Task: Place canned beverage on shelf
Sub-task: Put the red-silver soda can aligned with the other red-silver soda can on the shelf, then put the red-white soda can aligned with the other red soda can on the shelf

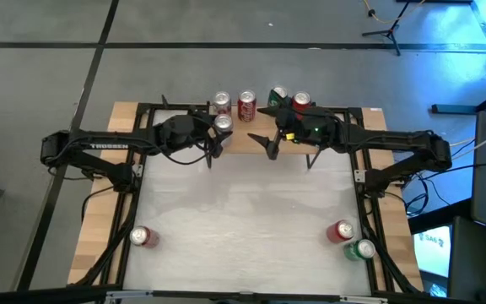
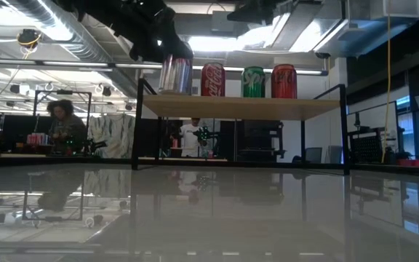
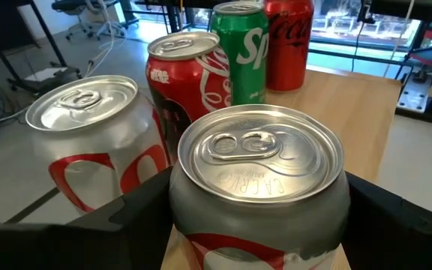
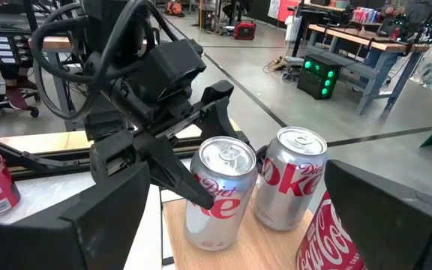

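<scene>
The left gripper (image 1: 221,135) clamps a silver Diet Coke can (image 3: 259,187), seemingly resting on the shelf (image 2: 242,107); at its three o'clock, the right gripper (image 1: 270,127) gapes wide.

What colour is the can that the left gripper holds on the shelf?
Silver with red lettering; the can shows best in the right wrist view.
</scene>
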